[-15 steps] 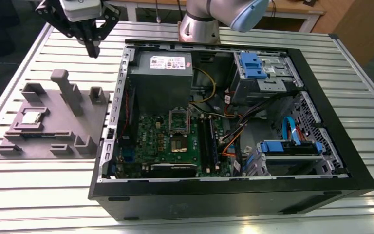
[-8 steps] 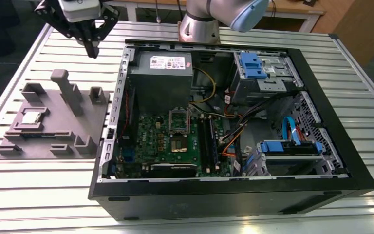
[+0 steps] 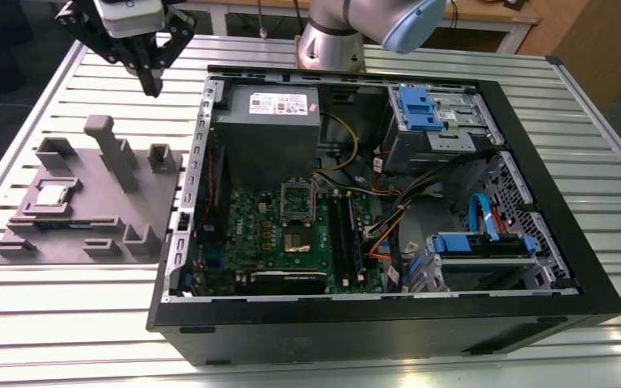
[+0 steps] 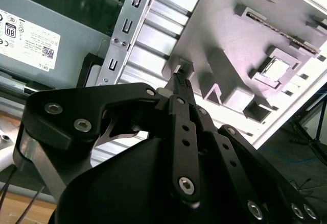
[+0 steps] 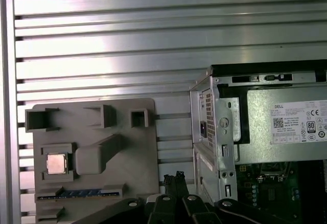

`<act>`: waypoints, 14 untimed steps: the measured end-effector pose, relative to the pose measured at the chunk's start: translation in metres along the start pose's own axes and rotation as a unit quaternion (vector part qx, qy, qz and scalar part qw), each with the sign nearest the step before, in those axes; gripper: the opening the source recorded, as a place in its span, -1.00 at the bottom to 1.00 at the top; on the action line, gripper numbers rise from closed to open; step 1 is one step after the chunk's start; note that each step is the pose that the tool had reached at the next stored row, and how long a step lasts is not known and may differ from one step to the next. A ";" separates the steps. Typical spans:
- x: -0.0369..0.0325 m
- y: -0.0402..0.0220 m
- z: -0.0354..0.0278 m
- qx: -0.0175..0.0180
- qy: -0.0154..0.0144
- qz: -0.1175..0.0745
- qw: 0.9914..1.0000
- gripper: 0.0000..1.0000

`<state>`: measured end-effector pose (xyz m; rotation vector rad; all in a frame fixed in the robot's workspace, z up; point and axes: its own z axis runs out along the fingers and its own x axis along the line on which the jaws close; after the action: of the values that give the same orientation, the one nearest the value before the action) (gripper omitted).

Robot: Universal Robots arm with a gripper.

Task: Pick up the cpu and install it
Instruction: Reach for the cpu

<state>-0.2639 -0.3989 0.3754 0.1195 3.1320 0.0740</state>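
On the grey plate [image 3: 155, 199], cpu [image 3: 52, 195], well apart from end effector [image 3: 151, 87], closed together

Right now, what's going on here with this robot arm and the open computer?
A robot arm's black gripper hangs shut and empty over the slatted metal table, near the grey moulded plate and the open black computer case. The small, square, silver-topped cpu lies in a recess on that plate, not yet picked up.

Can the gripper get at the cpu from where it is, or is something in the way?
Probably yes. The cpu lies uncovered in its recess on the grey plate, and the gripper, shut and empty, hangs above the table nearby. The tall post stands beside the cpu, not over it.
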 end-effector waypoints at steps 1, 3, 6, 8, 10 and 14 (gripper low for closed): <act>0.0002 0.0000 0.0001 0.000 0.000 0.000 1.000 -0.80; 0.0007 -0.0001 0.0003 0.000 0.000 0.000 1.000 -0.80; 0.0014 -0.0001 0.0005 0.000 0.001 0.000 1.000 -0.80; 0.0019 -0.0002 0.0007 0.000 0.001 0.000 1.000 -0.80; 0.0023 -0.0002 0.0009 0.000 0.001 0.000 1.000 -0.80; 0.0032 -0.0003 0.0012 0.000 0.002 0.000 1.000 -0.80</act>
<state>-0.2671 -0.3989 0.3742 0.1198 3.1356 0.0738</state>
